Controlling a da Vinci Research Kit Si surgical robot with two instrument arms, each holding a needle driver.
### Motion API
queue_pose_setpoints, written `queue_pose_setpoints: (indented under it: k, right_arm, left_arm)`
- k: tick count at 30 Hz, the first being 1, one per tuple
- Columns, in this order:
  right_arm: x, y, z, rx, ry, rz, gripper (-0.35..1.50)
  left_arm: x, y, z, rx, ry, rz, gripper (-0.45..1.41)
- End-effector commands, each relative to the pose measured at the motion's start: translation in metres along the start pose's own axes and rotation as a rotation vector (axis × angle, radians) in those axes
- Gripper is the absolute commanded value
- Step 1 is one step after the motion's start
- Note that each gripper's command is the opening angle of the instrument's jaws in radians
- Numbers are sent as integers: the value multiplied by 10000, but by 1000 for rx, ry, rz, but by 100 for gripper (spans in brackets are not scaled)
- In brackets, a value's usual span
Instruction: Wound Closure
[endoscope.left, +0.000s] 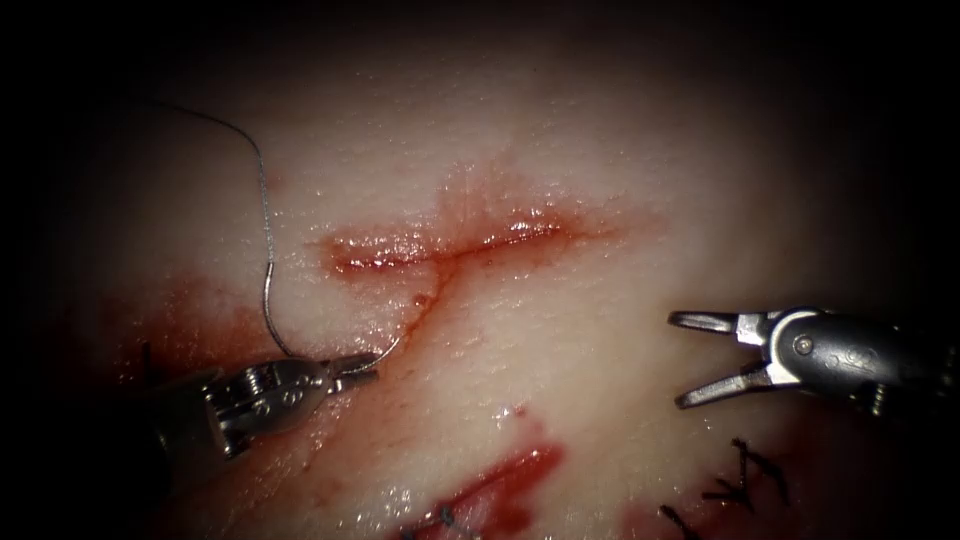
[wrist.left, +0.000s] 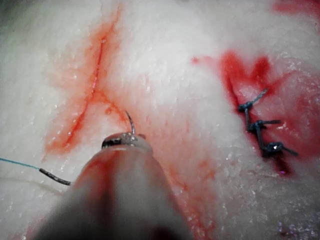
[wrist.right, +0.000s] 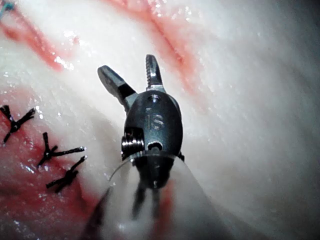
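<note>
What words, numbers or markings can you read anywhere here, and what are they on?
"16": stamped on the metal body of the right tool, behind its open, empty jaws.
Stamped marks on the right tool's body in the endoscope view: too blurred to read.
The left tool, holding the needle: no readable text.

I'm working at a surgical training bench: pale tissue (endoscope.left: 560, 360) lying under endoscope light, practice stitches (endoscope.left: 745, 480) showing beside a cut (endoscope.left: 450, 245).
</note>
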Motion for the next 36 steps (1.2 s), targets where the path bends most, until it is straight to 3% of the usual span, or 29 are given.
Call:
queue_pose_setpoints:
  k: [1,7,11,17,20,24,29,32,36]
  right_arm:
    - [-1,5,9,-2,3,0,94]
    - [0,7,8,-2,6,27,89]
    - [5,17,8,21,50,85,86]
    - [10,32,5,50,115,198,79]
    - [11,40,6,55,161,249,78]
    - [11,52,16,69,187,329,98]
    - [18,69,37,103,258,431,109]
    - [27,79,53,142,277,595,113]
    - [35,87,68,184,294,647,101]
  left_arm:
    - [3,-4,4,-8,19,36,-45]
    - [2,-12,-7,-41,97,210,-45]
    - [10,-28,-19,-48,215,350,-45]
    - [27,-43,-33,-89,456,462,-45]
    - [34,-44,-35,-105,527,512,-45]
    - [41,-43,-31,-145,617,562,-45]
    - [44,-45,-23,-157,690,643,-45]
    - [46,-46,-19,-146,720,676,-45]
    - [50,-46,-17,-116,747,704,-45]
